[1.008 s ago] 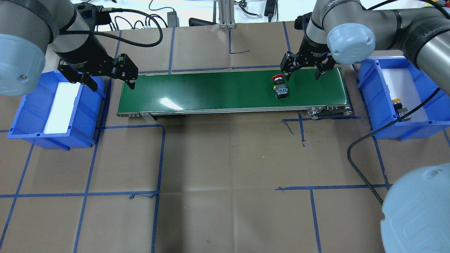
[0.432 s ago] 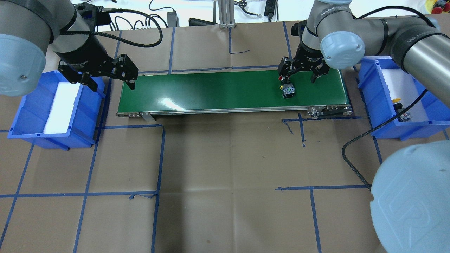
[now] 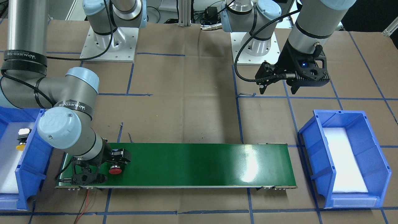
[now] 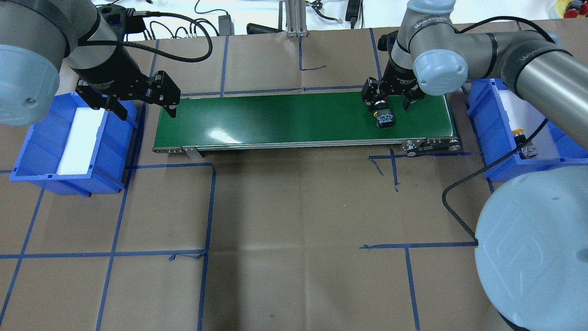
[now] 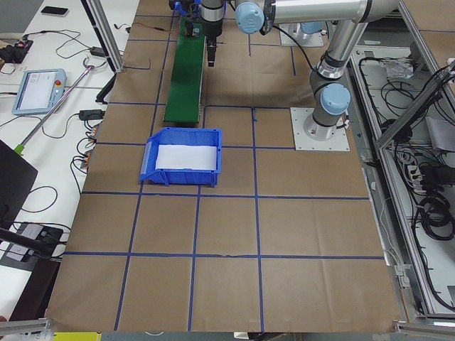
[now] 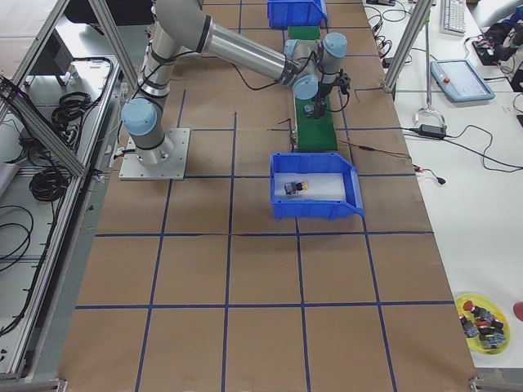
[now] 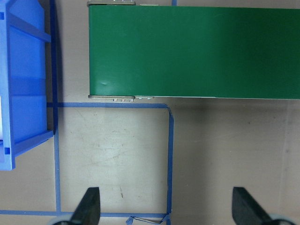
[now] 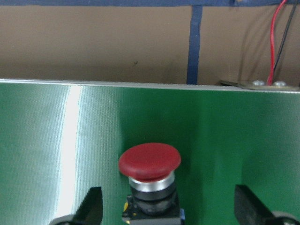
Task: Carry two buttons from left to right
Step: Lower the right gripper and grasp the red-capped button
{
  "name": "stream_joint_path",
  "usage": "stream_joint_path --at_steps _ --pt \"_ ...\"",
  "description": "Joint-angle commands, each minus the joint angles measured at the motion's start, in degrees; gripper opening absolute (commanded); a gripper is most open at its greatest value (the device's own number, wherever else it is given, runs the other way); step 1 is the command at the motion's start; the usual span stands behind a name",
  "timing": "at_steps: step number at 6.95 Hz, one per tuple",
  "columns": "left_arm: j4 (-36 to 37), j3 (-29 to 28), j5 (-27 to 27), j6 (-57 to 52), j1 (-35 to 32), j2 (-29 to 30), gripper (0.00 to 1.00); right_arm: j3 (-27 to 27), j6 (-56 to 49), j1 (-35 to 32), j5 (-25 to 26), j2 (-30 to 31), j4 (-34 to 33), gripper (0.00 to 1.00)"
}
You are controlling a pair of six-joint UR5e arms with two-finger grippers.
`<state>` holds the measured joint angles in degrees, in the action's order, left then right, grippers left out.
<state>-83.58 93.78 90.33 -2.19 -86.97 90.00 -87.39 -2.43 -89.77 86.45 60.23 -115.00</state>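
The red button [image 4: 383,117] lies on its side on the green conveyor belt [image 4: 285,119] near its right end; it also shows in the front view [image 3: 115,170] and the right wrist view [image 8: 150,161]. My right gripper [image 4: 388,105] is open and low over the belt, its fingers either side of the red button without touching it. The yellow button [image 4: 519,133] lies in the right blue bin [image 4: 482,120]. My left gripper [image 4: 146,110] is open and empty, held high near the belt's left end.
The left bin holds only a white foam liner [image 4: 81,138]. Blue tape lines cross the brown paper table. Cables and a belt bracket [image 4: 429,145] lie by the belt's right end. A dish of spare buttons [image 6: 482,317] sits far off in the exterior right view.
The red button has travelled right along the belt. My right gripper has moved left and down until it straddles the button. The left arm has not moved.
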Motion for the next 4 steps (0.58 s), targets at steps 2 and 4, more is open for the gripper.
stream_joint_path --at_steps 2,4 --pt "0.0 0.0 -0.07 -0.01 0.05 0.0 1.0 -0.33 -2.13 0.04 1.17 -0.2 0.21 0.22" --pt "0.0 0.0 -0.07 -0.01 -0.04 0.0 1.0 -0.33 -3.09 0.74 5.79 1.9 1.96 0.04"
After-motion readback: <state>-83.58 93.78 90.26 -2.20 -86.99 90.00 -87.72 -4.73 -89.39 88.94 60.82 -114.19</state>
